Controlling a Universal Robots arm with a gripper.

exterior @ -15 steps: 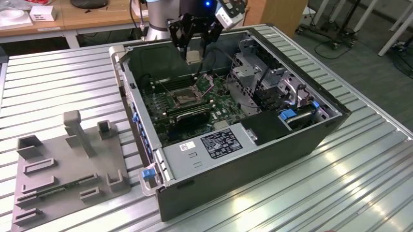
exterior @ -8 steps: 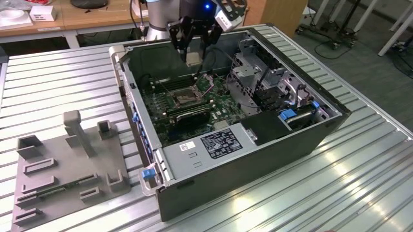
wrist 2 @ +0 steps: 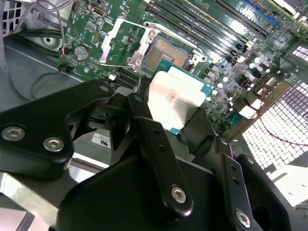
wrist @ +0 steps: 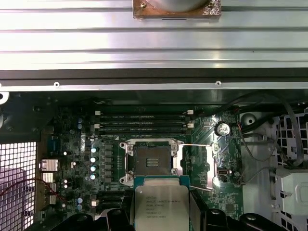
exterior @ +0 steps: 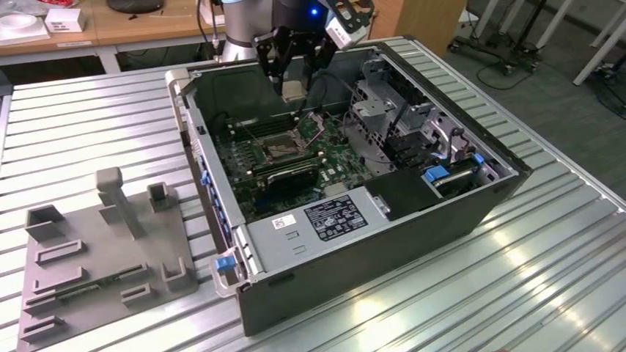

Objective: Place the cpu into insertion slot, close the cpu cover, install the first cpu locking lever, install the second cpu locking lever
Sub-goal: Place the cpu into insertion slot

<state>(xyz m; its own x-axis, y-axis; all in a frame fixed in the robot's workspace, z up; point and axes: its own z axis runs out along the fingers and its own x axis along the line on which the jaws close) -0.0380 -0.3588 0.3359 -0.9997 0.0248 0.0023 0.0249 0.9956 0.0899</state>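
Nearest, the end effector (wrist: 161, 215) is shut on the cpu (wrist: 161, 202) at opposite edges. The chip is probably light, stiff and fragile underneath, so edges suit gripping. Its flat lid is silvery, green-bordered. Beyond lies the dark square slot (wrist: 151, 161), uncovered, with the thin steel cover (wrist: 210, 167) swung aside.

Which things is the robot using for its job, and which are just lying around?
For the job: pincer, shut on the chip; empty socket; open cover.
Lying about: grey rack on the table; white box on the desk.
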